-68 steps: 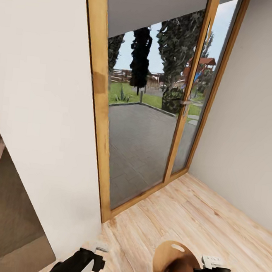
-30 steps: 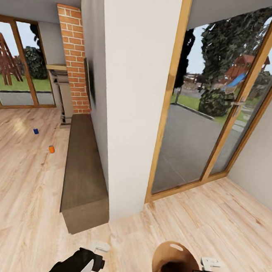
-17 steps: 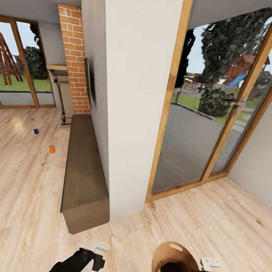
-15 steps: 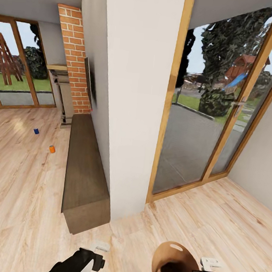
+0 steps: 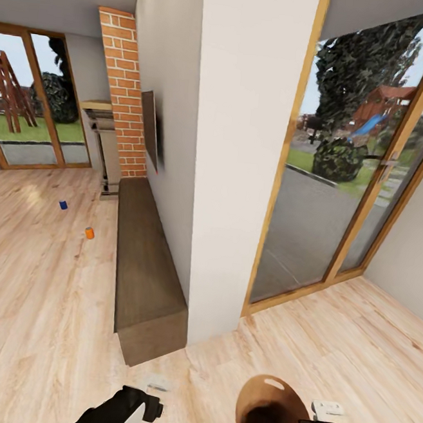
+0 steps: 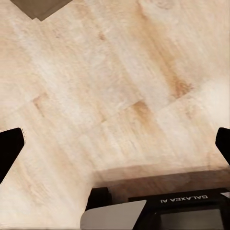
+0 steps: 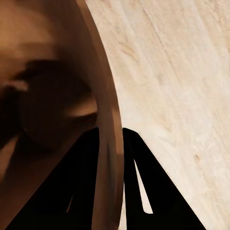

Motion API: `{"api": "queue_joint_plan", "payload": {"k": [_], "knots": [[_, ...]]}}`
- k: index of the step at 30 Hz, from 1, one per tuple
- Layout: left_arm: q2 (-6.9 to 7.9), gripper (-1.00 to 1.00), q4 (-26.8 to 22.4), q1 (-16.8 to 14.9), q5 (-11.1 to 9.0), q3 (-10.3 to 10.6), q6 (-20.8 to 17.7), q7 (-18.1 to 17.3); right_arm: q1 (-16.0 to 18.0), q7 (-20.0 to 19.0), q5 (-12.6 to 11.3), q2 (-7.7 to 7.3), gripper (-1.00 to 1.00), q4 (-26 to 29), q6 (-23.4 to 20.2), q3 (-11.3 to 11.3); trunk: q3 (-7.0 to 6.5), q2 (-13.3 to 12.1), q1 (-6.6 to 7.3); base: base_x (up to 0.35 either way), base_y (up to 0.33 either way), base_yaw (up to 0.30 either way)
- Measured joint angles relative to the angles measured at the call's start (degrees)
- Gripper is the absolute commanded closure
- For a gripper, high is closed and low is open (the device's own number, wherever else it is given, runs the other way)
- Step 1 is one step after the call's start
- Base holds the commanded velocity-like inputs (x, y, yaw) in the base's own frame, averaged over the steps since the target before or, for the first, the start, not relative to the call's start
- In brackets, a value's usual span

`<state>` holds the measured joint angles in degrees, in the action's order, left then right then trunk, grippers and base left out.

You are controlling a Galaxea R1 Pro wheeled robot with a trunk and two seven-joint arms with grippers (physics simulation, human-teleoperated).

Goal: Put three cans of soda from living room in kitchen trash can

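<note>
- The right gripper [image 7: 111,143] pinches the rim wall of the tash can [image 5: 269,414], one finger inside and one outside.
- The left gripper [image 6: 115,143] hangs spread wide over bare floor [image 6: 120,86].
- Orange can [image 5: 89,233] and blue can [image 5: 63,205] stand far ahead, left of the bench [image 5: 145,263].
- I'd roll left around the bench corner, bin held level.

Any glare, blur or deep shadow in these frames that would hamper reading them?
Head view: sharp and evenly lit, with a pale sheen on the floor near the blue can. Left wrist view: soft, slightly blurred floorboards. Right wrist view: the bin's inside is in dark shadow and the fingers are black silhouettes.
</note>
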<state>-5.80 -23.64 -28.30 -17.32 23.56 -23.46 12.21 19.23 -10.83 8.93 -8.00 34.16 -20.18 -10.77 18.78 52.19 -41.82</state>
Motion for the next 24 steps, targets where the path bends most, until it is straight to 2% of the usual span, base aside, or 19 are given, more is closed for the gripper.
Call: {"api": "queue_joint_plan", "payload": {"k": [3, 11, 15, 19, 24], "knots": [[0.04, -1.00, 0.05, 0.00, -0.82, -0.04, -0.10, -0.17, 0.00, 0.07, -0.12, -0.06, 1.00, 0.00, 0.08, -0.22, 0.00, 0.00, 0.00, 0.000, 0.321, 0.000], [0.46, -1.00, 0.08, 0.05, -1.49, -0.05, -0.25, -0.91, 0.00, 0.06, -0.38, 0.04, 1.00, 0.00, 0.15, -0.30, 0.00, 0.00, 0.00, 0.000, 0.333, 0.000], [1.13, -1.00, 0.06, 0.05, -4.48, 0.04, -0.18, -1.84, 0.00, 0.08, -0.40, 0.28, 1.00, 0.00, 0.07, -0.27, 0.00, 0.00, 0.00, 0.000, 0.346, 0.018], [1.49, -1.00, 0.01, 0.07, -6.66, 0.21, -0.06, -2.33, 0.00, 0.11, -0.37, 0.53, 1.00, 0.01, 0.05, -0.23, 0.03, 0.00, 0.00, 0.000, 0.349, 0.171], [1.56, -1.00, -0.01, 0.08, -6.90, 0.39, 0.10, -2.38, 0.00, 0.11, -0.07, 0.62, 1.00, -0.52, 0.11, -0.11, 0.12, 0.00, 0.00, 0.001, 0.243, 0.067]]}}
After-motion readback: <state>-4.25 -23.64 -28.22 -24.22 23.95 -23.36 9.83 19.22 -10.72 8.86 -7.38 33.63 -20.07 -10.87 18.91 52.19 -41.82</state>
